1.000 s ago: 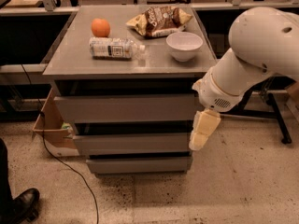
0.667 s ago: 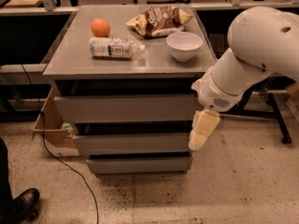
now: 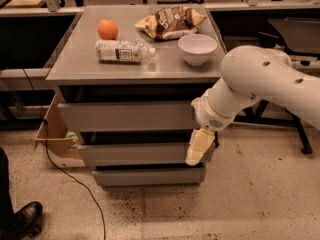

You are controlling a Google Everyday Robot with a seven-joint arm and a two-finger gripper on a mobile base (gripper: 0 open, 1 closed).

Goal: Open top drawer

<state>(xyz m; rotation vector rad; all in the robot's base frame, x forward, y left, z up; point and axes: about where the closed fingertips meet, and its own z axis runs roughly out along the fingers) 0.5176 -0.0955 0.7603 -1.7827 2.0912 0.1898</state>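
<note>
Top drawer [image 3: 125, 116] runs left-right, front toward camera. The gripper [image 3: 199, 148] hangs just below its right end; it is open and empty. Bowl [image 3: 197, 48] sits above.

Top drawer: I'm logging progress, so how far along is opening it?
Done: nothing; the top drawer shows no interior. In hand: the gripper hangs at the fronts' right end, below the top drawer's level. Left: catching its front and pulling it out.
</note>
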